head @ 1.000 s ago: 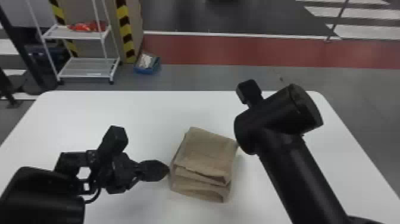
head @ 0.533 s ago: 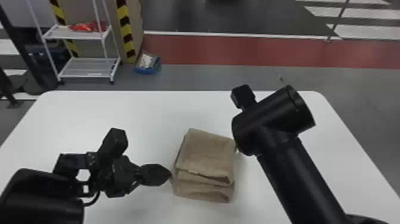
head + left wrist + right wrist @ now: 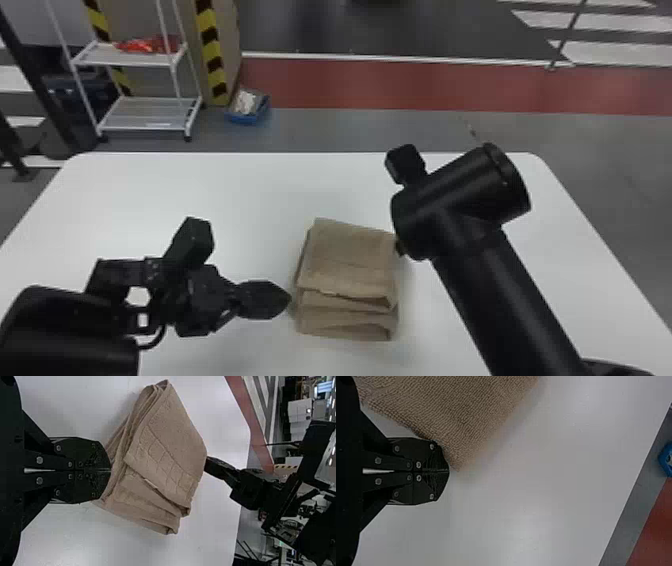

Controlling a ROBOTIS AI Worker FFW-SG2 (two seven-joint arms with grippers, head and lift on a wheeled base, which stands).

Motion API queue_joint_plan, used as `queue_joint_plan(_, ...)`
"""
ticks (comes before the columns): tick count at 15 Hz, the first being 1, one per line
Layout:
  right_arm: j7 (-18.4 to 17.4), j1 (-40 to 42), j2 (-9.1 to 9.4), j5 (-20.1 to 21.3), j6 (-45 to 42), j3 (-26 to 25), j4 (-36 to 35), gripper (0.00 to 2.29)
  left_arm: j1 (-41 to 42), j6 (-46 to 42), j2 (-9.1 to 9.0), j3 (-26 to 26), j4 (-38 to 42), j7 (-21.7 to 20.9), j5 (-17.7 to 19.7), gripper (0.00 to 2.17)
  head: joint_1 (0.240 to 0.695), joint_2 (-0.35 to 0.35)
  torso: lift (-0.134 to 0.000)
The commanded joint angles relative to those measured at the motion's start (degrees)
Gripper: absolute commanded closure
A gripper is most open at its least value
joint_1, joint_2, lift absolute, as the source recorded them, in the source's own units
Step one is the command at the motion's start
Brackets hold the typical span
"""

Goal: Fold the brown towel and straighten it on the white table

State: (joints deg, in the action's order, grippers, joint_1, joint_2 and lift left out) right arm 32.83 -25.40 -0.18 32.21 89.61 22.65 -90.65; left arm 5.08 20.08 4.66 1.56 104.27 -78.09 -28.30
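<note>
The brown towel (image 3: 350, 260) lies folded in a thick, layered stack on the white table (image 3: 240, 190), slightly turned. My left gripper (image 3: 287, 298) is at the towel's left side in the head view; in the left wrist view the left gripper (image 3: 110, 470) is shut, its tips against the towel's layered edge (image 3: 158, 455). My right gripper (image 3: 401, 247) is mostly hidden behind its own arm at the towel's right side. The right wrist view has the right gripper (image 3: 448, 471) shut, with its tips beside a corner of the towel (image 3: 466, 411).
Beyond the table's far edge stand a white shelf rack (image 3: 150, 112) and a blue box (image 3: 248, 106) on the floor. My right forearm (image 3: 505, 300) spans the right part of the table in the head view.
The right arm has shifted a little left, toward the towel. The towel has moved slightly right and its stack looks a bit straighter. The left gripper has moved slightly right.
</note>
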Motion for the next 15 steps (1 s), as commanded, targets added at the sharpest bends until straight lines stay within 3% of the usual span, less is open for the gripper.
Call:
queue_joint_plan(1, -0.39, 0.0, 0.23, -0.04, 0.47, -0.06, -0.32, 2.26, 0.19, -0.08, 0.0, -0.06, 0.49, -1.19, 0.0, 2.14, 0.695, -0.055, -0.124)
queue_joint_plan(5, -1.89, 0.0, 0.23, -0.92, 0.18, -0.06, -0.32, 2.26, 0.19, -0.08, 0.0, -0.5, 0.41, -1.89, 0.0, 2.14, 0.695, -0.064, -0.124)
queue_joint_plan(11, -5.76, 0.44, 0.23, -4.61, -7.21, -0.15, -0.23, 2.26, 0.19, -0.08, 0.0, -1.65, -0.39, -1.71, -0.09, 2.14, 0.695, -0.066, -0.124)
queue_joint_plan(15, -5.76, 0.88, 0.23, -5.05, -8.26, 0.03, -0.32, 2.26, 0.19, -0.26, -0.09, -2.0, -0.39, -1.63, -0.09, 2.14, 0.695, -0.052, -0.124)
